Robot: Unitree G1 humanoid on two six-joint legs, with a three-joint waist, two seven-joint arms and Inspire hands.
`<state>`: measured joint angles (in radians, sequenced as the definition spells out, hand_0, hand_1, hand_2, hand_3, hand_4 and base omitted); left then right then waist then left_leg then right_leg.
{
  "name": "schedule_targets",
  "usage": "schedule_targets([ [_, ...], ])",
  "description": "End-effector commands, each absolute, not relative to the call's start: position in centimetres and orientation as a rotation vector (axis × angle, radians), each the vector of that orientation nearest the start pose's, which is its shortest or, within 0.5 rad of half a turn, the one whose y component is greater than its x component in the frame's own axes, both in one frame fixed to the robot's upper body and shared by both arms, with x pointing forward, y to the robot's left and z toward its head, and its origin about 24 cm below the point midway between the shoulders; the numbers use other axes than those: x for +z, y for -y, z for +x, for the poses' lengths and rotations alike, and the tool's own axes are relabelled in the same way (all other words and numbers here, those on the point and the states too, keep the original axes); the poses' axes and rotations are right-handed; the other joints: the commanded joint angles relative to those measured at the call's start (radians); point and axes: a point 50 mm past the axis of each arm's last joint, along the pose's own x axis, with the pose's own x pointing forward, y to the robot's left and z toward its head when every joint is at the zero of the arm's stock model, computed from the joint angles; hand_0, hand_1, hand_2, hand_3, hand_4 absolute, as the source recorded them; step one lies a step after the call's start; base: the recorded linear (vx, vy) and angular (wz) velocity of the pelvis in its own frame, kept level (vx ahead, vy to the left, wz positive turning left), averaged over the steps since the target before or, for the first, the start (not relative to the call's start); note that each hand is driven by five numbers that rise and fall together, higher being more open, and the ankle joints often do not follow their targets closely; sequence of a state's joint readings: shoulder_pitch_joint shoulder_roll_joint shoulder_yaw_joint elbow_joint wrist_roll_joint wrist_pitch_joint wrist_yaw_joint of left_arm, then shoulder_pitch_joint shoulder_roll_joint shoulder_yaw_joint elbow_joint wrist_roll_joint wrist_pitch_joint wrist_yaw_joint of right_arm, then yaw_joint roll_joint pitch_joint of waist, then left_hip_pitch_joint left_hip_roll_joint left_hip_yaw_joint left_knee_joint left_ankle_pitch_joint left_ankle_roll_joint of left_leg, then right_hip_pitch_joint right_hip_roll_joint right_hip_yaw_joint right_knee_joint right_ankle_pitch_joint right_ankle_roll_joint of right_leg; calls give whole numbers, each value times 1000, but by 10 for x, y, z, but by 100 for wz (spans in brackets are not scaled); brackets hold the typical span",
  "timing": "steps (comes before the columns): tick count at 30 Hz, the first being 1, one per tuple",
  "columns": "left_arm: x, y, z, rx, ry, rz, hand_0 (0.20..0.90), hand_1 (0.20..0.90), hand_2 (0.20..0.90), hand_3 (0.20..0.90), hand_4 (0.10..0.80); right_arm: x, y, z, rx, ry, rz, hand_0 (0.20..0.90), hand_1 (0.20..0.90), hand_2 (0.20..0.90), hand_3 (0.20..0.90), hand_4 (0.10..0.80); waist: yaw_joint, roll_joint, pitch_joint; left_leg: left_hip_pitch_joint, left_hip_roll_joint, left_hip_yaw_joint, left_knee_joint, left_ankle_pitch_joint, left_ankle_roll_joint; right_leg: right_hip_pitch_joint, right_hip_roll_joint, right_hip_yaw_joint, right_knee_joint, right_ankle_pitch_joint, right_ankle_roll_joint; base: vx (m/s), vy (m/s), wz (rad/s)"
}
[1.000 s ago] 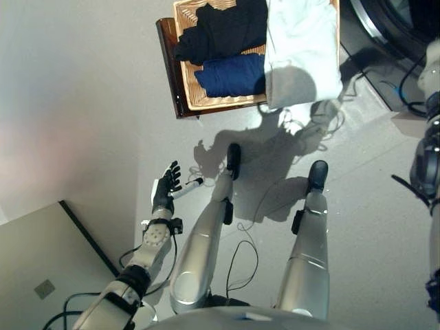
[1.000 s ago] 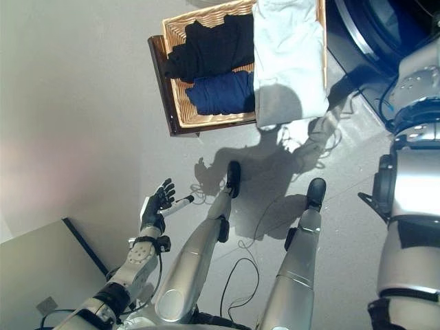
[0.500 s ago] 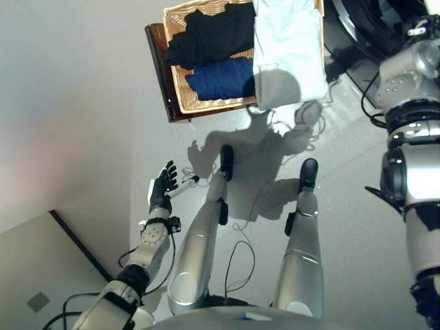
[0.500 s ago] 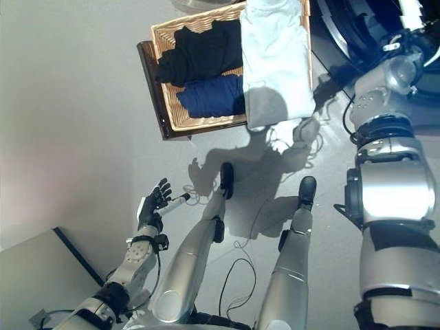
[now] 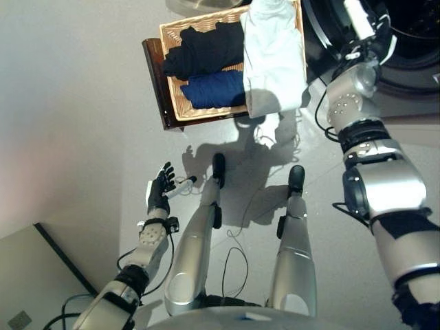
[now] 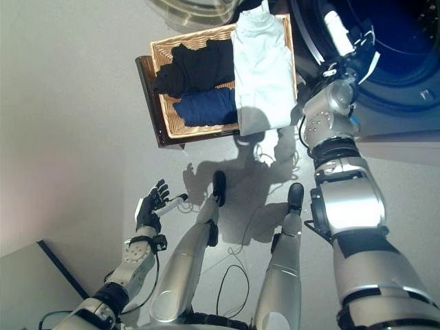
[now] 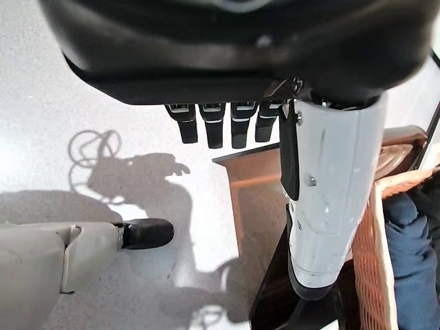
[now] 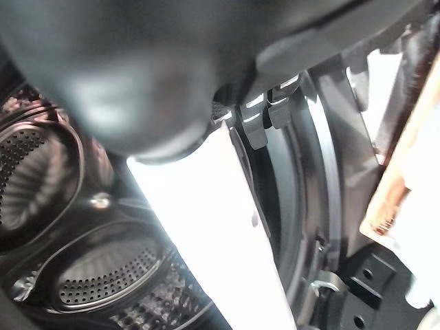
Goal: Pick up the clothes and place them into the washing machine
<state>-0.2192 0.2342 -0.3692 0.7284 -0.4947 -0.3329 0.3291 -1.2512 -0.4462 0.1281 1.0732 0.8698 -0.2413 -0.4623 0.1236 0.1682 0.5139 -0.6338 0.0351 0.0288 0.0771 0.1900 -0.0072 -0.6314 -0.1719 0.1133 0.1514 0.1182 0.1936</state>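
Observation:
A shallow wicker basket (image 5: 172,96) rests on a low dark brown box (image 5: 155,86) beside the washing machine (image 6: 405,55). In it lie a black garment (image 5: 206,51) and a navy garment (image 5: 216,88). A white garment (image 5: 271,58) hangs over its machine-side rim. My right hand (image 5: 361,31) is open and empty at the machine's open door, and the drum (image 8: 75,295) shows past its fingers (image 8: 258,120). My left hand (image 5: 161,189) is open and empty, low at my left side. The box (image 7: 268,199) and the navy garment (image 7: 416,254) show past it.
The grey floor (image 5: 82,103) spreads to the left of the basket. A pale panel with a dark edge (image 5: 48,268) lies at the lower left. A round shiny object (image 6: 196,10) shows at the top edge behind the basket.
The camera has moved and the picture has shifted. My right arm has reached up to the washing machine's opening. The left hand and the clothes have stayed put.

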Motion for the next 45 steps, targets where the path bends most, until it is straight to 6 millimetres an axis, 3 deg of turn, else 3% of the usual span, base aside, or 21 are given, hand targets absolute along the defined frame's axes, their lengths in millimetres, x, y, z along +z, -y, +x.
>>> schedule_targets([
  [1,-56,-199,245,303,-305,-1,900,900,900,900,800,287,225,401,-451,544,423,900,900,900,900,800,29,-15,-83,-18,6,14,15,-42,-78,53,56,10,83,-139,-82,0,0,0],
  [13,-62,-201,240,330,-333,38,900,900,900,900,800,270,201,397,-429,559,86,900,900,900,900,800,18,-52,-104,24,18,5,15,-45,-76,109,60,-7,73,-145,-87,3,-5,0],
  [20,-54,-203,243,335,-282,69,900,900,900,900,800,268,197,396,-430,584,-408,900,900,900,900,800,17,-74,-99,42,21,-8,18,-45,-77,138,62,-22,74,-150,-86,4,-6,1],
  [27,-47,-206,249,346,-245,99,900,900,900,900,800,280,189,398,-464,642,-839,900,900,900,900,800,28,-95,-89,49,22,-23,16,-41,-79,155,64,-37,76,-153,-85,13,-19,9],
  [35,-38,-203,257,341,-205,113,900,900,900,900,800,283,177,403,-474,672,-1159,900,900,900,900,800,39,-102,-77,55,20,-33,1,-32,-80,169,60,-52,64,-152,-83,0,0,0],
  [41,-32,-201,263,336,-173,115,900,900,900,900,800,284,158,406,-459,728,-1494,900,900,900,900,800,51,-108,-64,50,16,-42,-4,-27,-81,174,52,-65,59,-151,-80,0,0,0],
  [45,-29,-199,267,332,-158,114,900,900,900,900,800,284,144,409,-422,747,-1626,900,900,900,900,800,61,-111,-57,49,13,-53,-16,-19,-83,178,49,-74,54,-148,-78,11,3,11],
])
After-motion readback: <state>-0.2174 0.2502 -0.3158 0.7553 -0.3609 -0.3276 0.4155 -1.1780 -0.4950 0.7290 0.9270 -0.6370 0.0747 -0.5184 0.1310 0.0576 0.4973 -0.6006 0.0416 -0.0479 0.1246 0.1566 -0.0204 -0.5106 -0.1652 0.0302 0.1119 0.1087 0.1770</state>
